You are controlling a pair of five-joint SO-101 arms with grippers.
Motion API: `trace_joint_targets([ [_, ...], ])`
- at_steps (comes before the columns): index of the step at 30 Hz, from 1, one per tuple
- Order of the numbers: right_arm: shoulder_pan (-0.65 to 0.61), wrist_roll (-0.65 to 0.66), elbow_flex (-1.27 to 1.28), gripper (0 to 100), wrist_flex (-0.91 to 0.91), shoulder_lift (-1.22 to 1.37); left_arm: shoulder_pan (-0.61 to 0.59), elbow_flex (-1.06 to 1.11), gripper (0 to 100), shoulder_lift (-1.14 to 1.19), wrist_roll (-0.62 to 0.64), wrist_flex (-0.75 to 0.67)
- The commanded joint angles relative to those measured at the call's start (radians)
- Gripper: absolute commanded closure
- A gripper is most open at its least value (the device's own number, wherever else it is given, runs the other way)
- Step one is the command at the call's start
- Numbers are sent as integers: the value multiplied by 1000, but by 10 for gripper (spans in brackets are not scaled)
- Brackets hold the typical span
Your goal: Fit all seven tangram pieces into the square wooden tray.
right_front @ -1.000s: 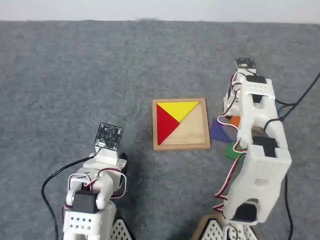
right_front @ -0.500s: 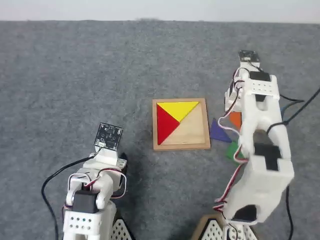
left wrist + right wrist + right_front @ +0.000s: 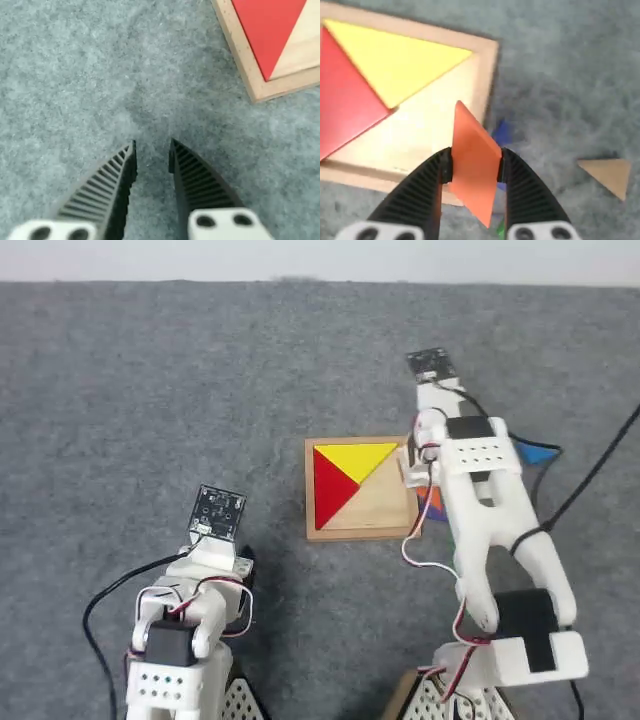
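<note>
The orange piece, a parallelogram, is clamped between the jaws of the right gripper. It hangs above the tray, over the tray edge nearest the right arm. The tray lies at the middle of the surface. The yellow triangle is seated along the tray's far edge and the red triangle along its left edge. The rest of the tray floor is bare wood.

The step in hand appears to be seating the orange piece. Recommended procedure:
- Carry the piece fully inside the rim before lowering it.
- Turn the wrist until a long side runs parallel to a rim edge or to a seated triangle's side.
- Lower the piece flat, then release it. A tilted corner is likely to catch on the rim.

A tan triangle and a blue piece lie on the surface beside the tray's right edge. The left gripper hangs over the surface off the tray's near left corner, its jaws slightly parted and gripping nothing.
</note>
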Motion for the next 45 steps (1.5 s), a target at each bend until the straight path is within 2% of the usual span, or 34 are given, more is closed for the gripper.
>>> trace_joint_targets([
  [1,-70,37,-12,980,-22,-53,-8,-13,899,-12,9,3],
  [3,-120,44,-28,980,-38,-45,-8,-13,899,-12,9,3],
  [5,-165,127,-57,980,-50,-15,-8,-13,899,-12,9,3],
  [9,-205,384,-207,980,7,120,-8,-13,899,-12,9,3],
  [13,-205,612,-445,980,151,294,-8,-13,899,-12,9,3],
  [19,-205,1036,-703,981,275,473,-8,-13,899,-12,9,3],
  [24,-203,1387,-758,989,338,539,-8,-13,899,-12,9,3],
  [28,-188,1583,-758,989,414,565,-8,-13,899,-12,9,3],
  [35,-145,1783,-758,988,437,575,-8,-13,899,-12,9,3],
  [39,-127,1824,-758,988,430,575,-8,-13,899,-12,9,3],
  [45,-117,1820,-758,973,430,575,-8,-13,899,-12,9,3],
])
